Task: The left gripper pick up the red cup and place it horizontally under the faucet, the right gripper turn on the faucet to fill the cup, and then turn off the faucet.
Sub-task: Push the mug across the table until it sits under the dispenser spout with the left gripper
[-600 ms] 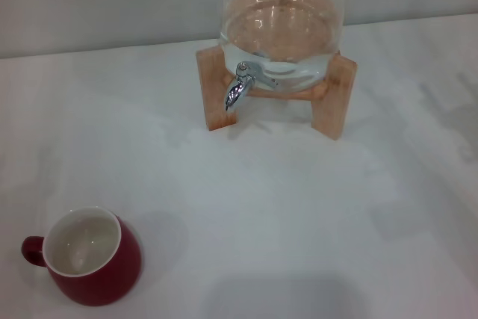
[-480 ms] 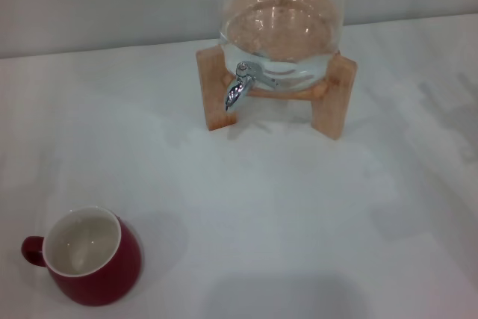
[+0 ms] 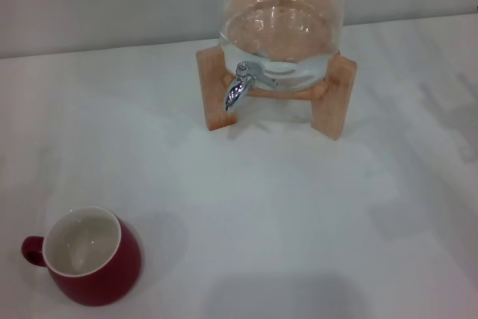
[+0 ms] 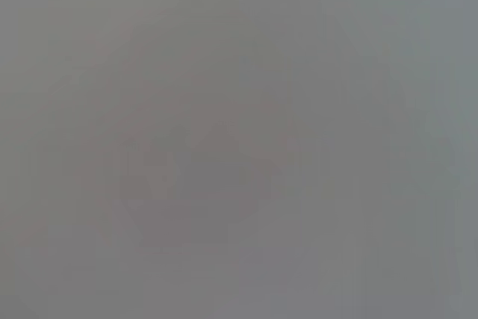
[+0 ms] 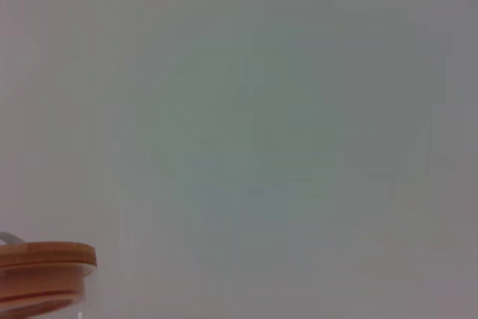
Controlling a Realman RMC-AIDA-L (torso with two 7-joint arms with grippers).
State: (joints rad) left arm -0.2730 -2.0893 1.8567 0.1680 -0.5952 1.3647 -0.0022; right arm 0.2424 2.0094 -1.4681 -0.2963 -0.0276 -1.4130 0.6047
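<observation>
The glossy red cup (image 3: 91,256) stands upright on the white table (image 3: 299,214) — well apart from the jar (image 3: 282,24), toward the robot's left. The chrome faucet (image 3: 240,85) curves down from the glass jar. Neither gripper shows — can't tell their state.
</observation>
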